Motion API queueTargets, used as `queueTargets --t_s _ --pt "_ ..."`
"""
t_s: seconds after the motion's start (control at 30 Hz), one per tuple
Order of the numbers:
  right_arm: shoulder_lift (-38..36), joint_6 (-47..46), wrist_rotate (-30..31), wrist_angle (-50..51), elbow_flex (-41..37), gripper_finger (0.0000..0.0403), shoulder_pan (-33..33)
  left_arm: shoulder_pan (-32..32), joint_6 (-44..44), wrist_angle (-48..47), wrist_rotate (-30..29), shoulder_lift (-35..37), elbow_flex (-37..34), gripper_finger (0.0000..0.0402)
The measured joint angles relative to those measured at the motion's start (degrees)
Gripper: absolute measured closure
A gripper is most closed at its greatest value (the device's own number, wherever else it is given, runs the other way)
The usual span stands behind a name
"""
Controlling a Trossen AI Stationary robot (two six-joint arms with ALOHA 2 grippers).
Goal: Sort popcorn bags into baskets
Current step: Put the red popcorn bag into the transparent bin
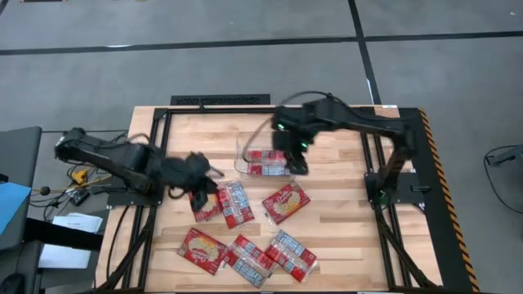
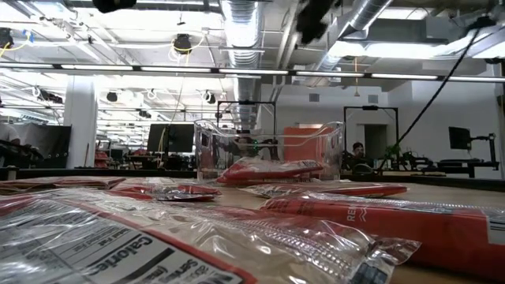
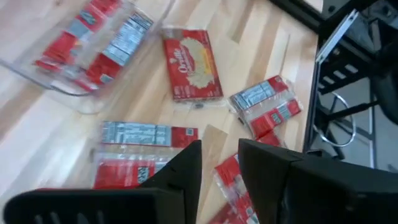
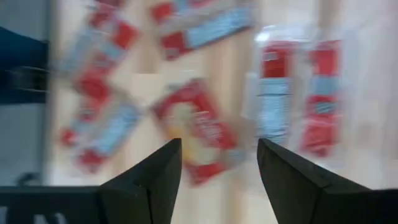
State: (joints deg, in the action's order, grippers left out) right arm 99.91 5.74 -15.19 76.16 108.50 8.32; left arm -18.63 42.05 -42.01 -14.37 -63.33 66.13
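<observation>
Left gripper [image 1: 198, 189], open and empty, hovers over nearest bag [image 1: 206, 206]; right gripper [image 1: 296, 160], open, beside basket [image 1: 242, 157].

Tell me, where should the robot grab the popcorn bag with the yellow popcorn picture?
Probably from straight above, pinching across a short end. That popcorn bag lies flat and alone on the table, its edges free. The right hand, open above the bin, is nearest.
</observation>
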Motion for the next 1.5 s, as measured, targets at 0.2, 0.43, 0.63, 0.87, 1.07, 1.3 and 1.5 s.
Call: queueTargets --t_s 0.2,0.43,0.63,0.87,1.07,1.3,1.5 --pt "-15.38 -21.36 9.75 -12.24 -18.01 0.0183 -11.76 -4.25 1.94 24.62 -7.67 -4.65 -13.86 0.0359" --pt "-26.92 -46.17 26.73 -29.61 -41.59 0.0184 -24.99 -2.02 1.92 49.30 -5.88 -19.41 -20.75 0.0398" --pt "-30.24 -61.17 36.87 -37.93 -53.11 0.0190 -30.44 -2.04 4.69 55.93 -5.04 -35.45 -16.47 0.0401" --pt "-28.46 -65.39 41.63 -37.82 -56.60 0.0197 -31.60 -1.58 -1.06 56.00 -9.68 -44.71 -7.77 0.0401" --pt "-26.20 -67.06 43.46 -36.81 -56.71 0.0200 -31.58 0.62 -5.20 55.24 -6.77 -50.12 -3.06 0.0401" --pt "-25.51 -78.09 41.82 -31.63 -56.69 0.0170 -31.39 1.64 -2.29 49.51 -6.30 -51.21 -2.61 0.0401" --pt "-23.50 -81.85 40.24 -30.33 -56.75 0.0118 -30.59 1.75 -2.15 46.59 -5.39 -51.85 -2.45 0.0401"
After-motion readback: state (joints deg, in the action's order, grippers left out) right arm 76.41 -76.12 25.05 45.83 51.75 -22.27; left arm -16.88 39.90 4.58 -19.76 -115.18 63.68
